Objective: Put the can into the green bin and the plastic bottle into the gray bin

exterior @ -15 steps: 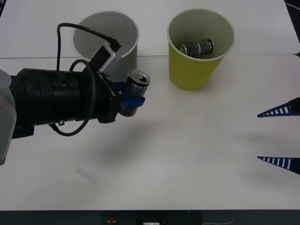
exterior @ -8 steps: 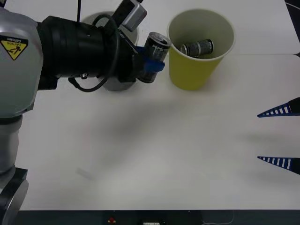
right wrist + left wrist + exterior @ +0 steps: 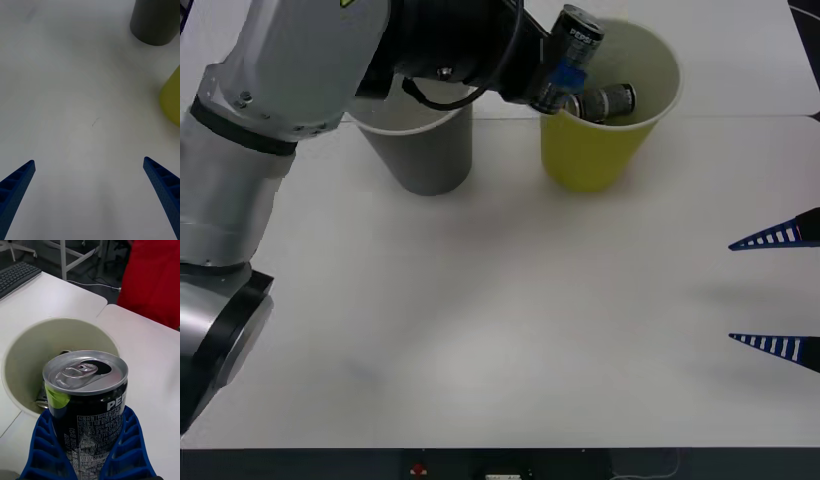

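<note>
Left gripper (image 3: 558, 75) clamped around the can (image 3: 572, 45) mid-body, at the green bin (image 3: 600, 150) rim. Can opened, probably empty: light, thin-walled, dents easily.

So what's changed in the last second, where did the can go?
The left gripper, shut on the can, swung from in front of the gray bin across to the near-left rim of the green bin, and holds it above the opening. Both bins, the can already inside and the open right gripper stayed put.
</note>
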Available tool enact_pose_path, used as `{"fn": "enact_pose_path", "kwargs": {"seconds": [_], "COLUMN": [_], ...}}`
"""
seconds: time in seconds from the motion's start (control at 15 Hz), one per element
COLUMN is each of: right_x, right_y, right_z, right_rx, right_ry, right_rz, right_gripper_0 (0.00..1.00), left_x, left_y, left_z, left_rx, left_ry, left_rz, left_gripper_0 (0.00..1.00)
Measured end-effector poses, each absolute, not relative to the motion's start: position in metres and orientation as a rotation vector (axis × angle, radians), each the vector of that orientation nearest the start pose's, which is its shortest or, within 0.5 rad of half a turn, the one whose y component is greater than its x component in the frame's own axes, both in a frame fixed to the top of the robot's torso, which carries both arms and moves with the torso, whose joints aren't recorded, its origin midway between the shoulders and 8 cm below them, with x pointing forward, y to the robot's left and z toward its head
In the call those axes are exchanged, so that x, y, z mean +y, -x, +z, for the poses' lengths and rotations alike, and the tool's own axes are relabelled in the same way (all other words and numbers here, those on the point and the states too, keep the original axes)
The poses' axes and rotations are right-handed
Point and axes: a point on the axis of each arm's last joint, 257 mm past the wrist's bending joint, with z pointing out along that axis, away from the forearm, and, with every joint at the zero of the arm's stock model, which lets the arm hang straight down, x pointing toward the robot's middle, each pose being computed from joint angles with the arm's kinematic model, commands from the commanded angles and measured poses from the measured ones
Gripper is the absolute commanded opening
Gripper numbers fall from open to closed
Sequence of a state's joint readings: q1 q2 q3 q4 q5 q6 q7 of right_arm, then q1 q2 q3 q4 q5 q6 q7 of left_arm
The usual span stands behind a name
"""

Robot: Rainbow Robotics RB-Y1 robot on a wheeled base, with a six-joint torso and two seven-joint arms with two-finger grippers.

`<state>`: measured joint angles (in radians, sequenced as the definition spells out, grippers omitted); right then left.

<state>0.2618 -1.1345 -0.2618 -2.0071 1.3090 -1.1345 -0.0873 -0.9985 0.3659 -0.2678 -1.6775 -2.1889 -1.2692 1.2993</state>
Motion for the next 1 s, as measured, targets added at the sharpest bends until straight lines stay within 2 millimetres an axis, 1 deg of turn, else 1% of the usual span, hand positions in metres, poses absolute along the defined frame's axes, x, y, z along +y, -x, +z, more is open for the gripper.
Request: {"fn": "enact_pose_path", "kwargs": {"seconds": [0.27,0.47,0.6,0.67,0.73,0.8,0.87,0.93,1.0], "right_x": [-0.286,-0.286,-0.286,-0.286,-0.286,-0.286,-0.286,-0.286,-0.286], "right_y": [-0.341,-0.341,-0.341,-0.341,-0.341,-0.341,-0.341,-0.341,-0.341], "right_z": [-0.167,-0.167,-0.167,-0.167,-0.167,-0.167,-0.167,-0.167,-0.167], "right_rx": [1.596,1.596,1.596,1.596,1.596,1.596,1.596,1.596,1.596], "right_ry": [1.634,1.634,1.634,1.634,1.634,1.634,1.634,1.634,1.634], "right_rz": [0.209,0.209,0.209,0.209,0.209,0.209,0.209,0.209,0.209], "right_gripper_0": [1.0,1.0,1.0,1.0,1.0,1.0,1.0,1.0,1.0], "left_x": [-0.093,-0.113,-0.121,-0.123,-0.124,-0.124,-0.125,-0.125,-0.126], "left_y": [-0.549,-0.569,-0.577,-0.578,-0.578,-0.578,-0.577,-0.577,-0.576], "left_z": [0.027,0.022,0.017,0.014,0.013,0.012,0.01,0.009,0.009], "left_rx": [1.722,1.728,1.721,1.718,1.718,1.717,1.715,1.71,1.703], "left_ry": [-1.156,-1.15,-1.143,-1.144,-1.147,-1.151,-1.159,-1.168,-1.181], "left_rz": [-0.424,-0.409,-0.395,-0.389,-0.386,-0.384,-0.379,-0.374,-0.367], "left_gripper_0": [0.0,0.0,0.0,0.01,0.16,0.64,0.88,1.0,1.0]}}
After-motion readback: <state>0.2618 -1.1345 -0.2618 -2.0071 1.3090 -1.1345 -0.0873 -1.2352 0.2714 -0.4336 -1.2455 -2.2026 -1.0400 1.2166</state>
